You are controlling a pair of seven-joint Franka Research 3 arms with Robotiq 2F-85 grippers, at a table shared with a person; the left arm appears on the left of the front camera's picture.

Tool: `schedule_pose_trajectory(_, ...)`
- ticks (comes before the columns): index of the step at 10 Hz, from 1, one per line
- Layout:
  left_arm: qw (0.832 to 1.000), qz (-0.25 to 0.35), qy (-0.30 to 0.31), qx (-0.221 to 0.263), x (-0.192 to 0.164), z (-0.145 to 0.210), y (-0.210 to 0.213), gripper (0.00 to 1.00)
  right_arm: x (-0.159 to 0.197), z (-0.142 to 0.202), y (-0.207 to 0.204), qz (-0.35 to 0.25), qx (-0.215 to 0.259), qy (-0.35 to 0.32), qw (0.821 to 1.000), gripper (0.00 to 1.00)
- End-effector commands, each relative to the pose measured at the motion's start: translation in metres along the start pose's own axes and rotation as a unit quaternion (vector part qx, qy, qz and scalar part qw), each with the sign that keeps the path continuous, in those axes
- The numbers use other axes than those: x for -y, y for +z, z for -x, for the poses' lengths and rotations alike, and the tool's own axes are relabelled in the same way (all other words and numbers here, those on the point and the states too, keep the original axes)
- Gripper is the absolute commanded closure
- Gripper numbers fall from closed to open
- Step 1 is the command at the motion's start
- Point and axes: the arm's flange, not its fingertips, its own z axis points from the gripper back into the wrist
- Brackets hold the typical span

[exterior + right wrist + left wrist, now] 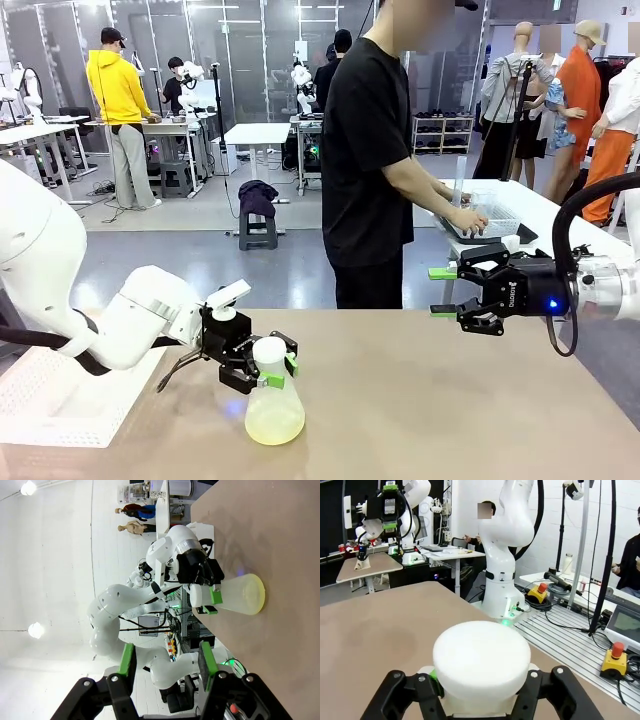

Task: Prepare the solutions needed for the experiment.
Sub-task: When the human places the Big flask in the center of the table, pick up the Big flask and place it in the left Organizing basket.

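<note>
— What's the surface and the room like?
— A plain brown table (pixel 450 400), with one flask (pixel 273 400) standing near its left front edge. A white perforated board (pixel 50 405) sits on its left side. Beyond the far edge stands a person (pixel 375 150) in a black shirt, hands at a tray on a white side table (pixel 560 215); workbenches sit farther back.
— And the fingers?
— The left gripper (pixel 272 372) pinches the flask's neck just under its white cap (pixel 481 657), green pads pressed on both sides. The right gripper (pixel 441 291) hovers over the right edge, fingers spread, holding nothing.
— The solution?
— A shallow pale yellow layer (pixel 274 430) in the flask's bottom.
— Any writing?
— White print on the right gripper, reading ROBOTIQ.
</note>
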Motion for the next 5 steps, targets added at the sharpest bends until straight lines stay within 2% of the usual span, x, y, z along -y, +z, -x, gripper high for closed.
schedule_pose_trajectory(1, 1.0, 0.003, 0.009, 0.004, 0.002, 0.005, 0.003, 0.85, -0.001, 0.0, 0.0, -0.007, 0.001, 0.0, 1.0, 0.36)
schedule_pose_trajectory(2, 1.0, 0.003, 0.008, 0.005, 0.004, 0.004, 0.004, 0.95, -0.001, 0.0, 0.0, -0.007, 0.001, 0.0, 1.0, 0.36)
schedule_pose_trajectory(3, 1.0, 0.0, 0.005, 0.001, 0.008, 0.001, 0.005, 1.0, -0.001, 0.0, 0.0, -0.007, 0.001, 0.0, 1.0, 0.36)
schedule_pose_trajectory(5, 1.0, 0.006, 0.012, 0.004, 0.017, -0.025, 0.017, 1.0, -0.001, 0.0, 0.0, -0.007, 0.001, 0.0, 1.0, 0.36)
